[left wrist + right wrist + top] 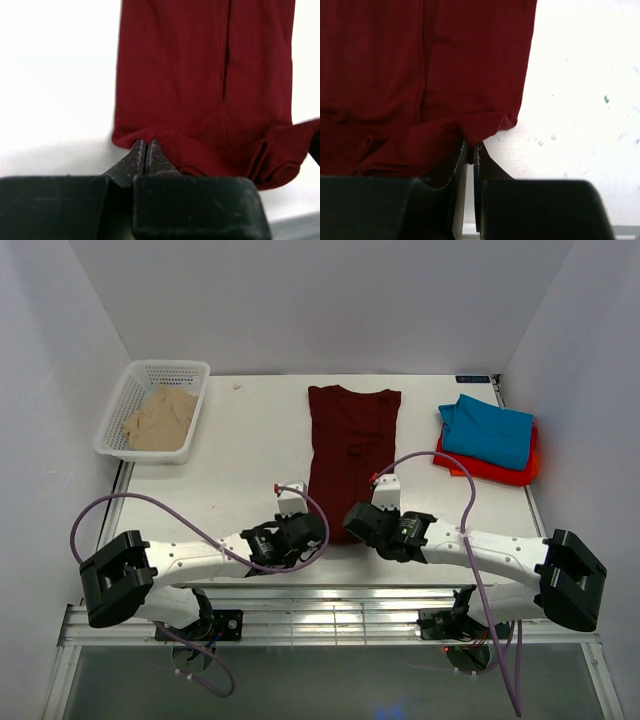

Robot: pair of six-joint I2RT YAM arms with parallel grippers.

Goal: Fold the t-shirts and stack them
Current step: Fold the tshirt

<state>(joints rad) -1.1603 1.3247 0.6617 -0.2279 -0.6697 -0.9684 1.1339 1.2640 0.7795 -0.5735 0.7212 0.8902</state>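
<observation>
The dark maroon t-shirt (350,445) lies folded into a long strip in the middle of the table, collar at the far end. My left gripper (308,531) is at its near left hem corner and my right gripper (353,521) at its near right hem corner. In the left wrist view the gripper (145,145) is shut with its tips in the bunched hem (200,155). In the right wrist view the gripper (470,148) is shut with a tuck of hem (480,127) between the jaws. The teal-blue t-shirt (488,430) lies folded on the red-orange t-shirt (527,472) at the far right. The beige t-shirt (160,418) lies crumpled in the basket.
A white mesh basket (168,367) stands at the far left corner. White walls close the table on three sides. A metal rail (320,615) runs along the near edge, with both arm bases and purple cables there.
</observation>
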